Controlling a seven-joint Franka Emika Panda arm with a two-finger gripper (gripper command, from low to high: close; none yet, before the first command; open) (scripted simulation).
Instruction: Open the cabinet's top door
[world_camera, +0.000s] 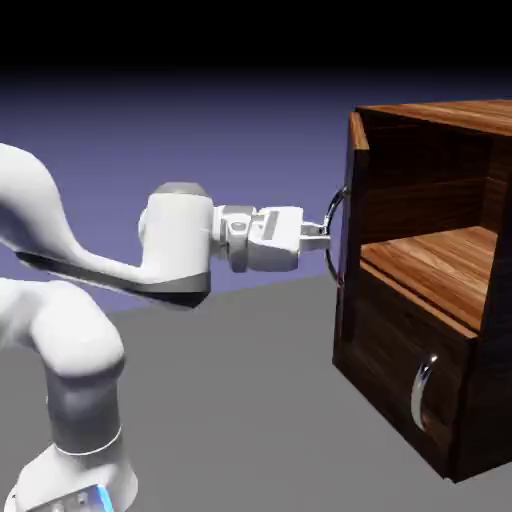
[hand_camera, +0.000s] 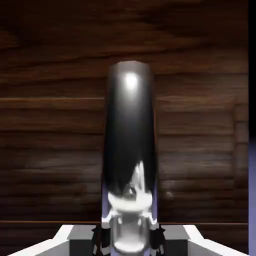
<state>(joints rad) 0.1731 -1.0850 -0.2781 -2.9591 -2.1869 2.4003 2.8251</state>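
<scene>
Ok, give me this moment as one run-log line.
phase: pulling top door | gripper: jaws shut on top door handle | top door: swung open, shelf inside visible | lower panel: closed

the white arm (world_camera: 70, 330) rises at the lower left, bends forward, and its forearm reaches level to the right. the claw (world_camera: 322, 235) points sideways, its fingers (hand_camera: 102, 237) apparently clamped tight on the handle (hand_camera: 131, 145).
</scene>
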